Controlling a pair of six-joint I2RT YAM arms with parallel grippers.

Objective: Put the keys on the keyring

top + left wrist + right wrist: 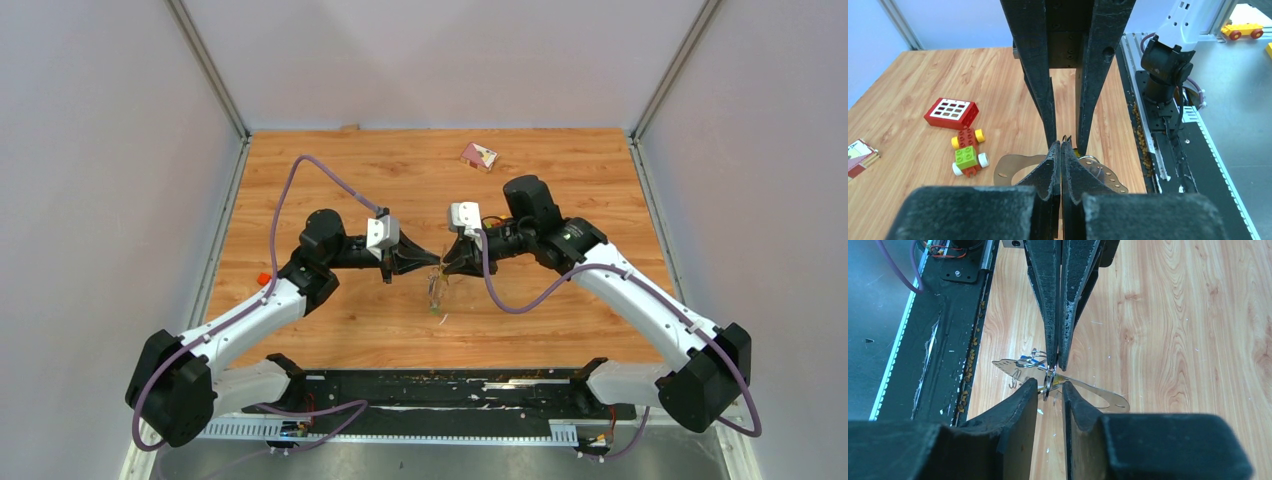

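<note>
The right gripper (1049, 386) is keeping its fingers only narrowly apart and seems to be closing them around a small wire ring, apparently the loop of one of the keys (1048, 380). The left gripper (1061, 150) is facing it tip to tip with its pads pressed fully together. Something thin is caught between them. Both are meeting just on the arm-base side of the car (968, 152), right at the keyring (1100, 396). The keyring is held up in the air between the two arms. It is lifted well off the table (1173, 340). A few more wire bits are showing at the keyring's edge farthest from the car, too small to make out. The block (951, 112) is sitting just beyond the car, apart from the work. Judging by this, the threading step is under way. No key is showing clearly hooked onto the keyring yet, so both keys are probably still waiting to go on.
</note>
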